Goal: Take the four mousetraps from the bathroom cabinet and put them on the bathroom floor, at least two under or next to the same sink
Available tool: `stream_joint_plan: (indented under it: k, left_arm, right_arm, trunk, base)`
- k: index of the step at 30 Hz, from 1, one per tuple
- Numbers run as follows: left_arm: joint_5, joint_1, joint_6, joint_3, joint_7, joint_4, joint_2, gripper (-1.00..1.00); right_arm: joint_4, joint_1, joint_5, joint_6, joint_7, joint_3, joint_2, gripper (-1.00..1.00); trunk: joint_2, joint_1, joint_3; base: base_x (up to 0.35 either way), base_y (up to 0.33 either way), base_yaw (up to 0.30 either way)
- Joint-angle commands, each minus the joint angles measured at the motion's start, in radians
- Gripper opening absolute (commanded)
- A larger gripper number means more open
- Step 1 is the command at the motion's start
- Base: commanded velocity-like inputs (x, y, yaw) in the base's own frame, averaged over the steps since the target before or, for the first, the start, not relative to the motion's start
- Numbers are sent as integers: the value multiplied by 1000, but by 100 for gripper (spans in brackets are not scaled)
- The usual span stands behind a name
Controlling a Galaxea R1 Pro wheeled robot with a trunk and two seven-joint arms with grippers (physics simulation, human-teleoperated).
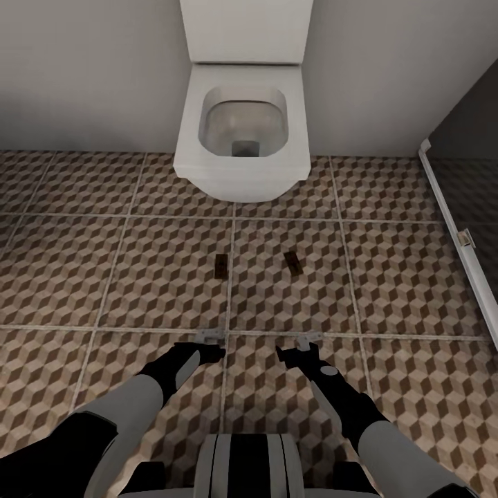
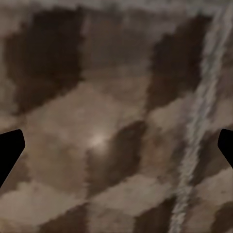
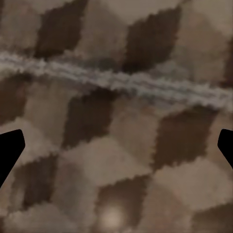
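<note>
With both grippers spread wide and empty low in frame, left gripper [image 1: 209, 337] and right gripper [image 1: 309, 339] hover over the bathroom floor [image 1: 62, 270]. Two mousetraps [image 1: 221, 265] [image 1: 292, 261] lie mid-frame, below the toilet [image 1: 240, 135]. Sink unseen; probably lift straight up, avoid nudging traps, go fetch the rest.

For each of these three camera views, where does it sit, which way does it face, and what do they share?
Head view: high on the robot, facing down at the toilet, two mousetraps and both arms.
Left wrist view: near the left gripper, facing the bathroom floor close up, fingertips at the edges.
Right wrist view: near the right gripper, facing the floor the same way.
Shared: cube-pattern tiles and pale grout.
</note>
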State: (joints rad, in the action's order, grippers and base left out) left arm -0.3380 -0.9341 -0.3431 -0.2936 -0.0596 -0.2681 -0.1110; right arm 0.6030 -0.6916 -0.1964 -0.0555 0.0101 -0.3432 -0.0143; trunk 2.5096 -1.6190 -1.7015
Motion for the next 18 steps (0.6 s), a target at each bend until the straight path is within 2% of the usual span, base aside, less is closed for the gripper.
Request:
stream_joint_plan:
  k: [1, 18]
  left_arm:
    - [-10, 0, -5, -8, -6, -2, 1, 100]
    - [-10, 0, -5, -8, -6, 0, -7, 100]
  right_arm:
    - [1, 0, -9, -4, 1, -2, 1, 100]
    - [0, 0, -9, -4, 1, -3, 1, 100]
  trunk:
    - [0, 0, 0]
    - [0, 0, 0]
  base:
    - [0, 0, 0]
    - [0, 0, 0]
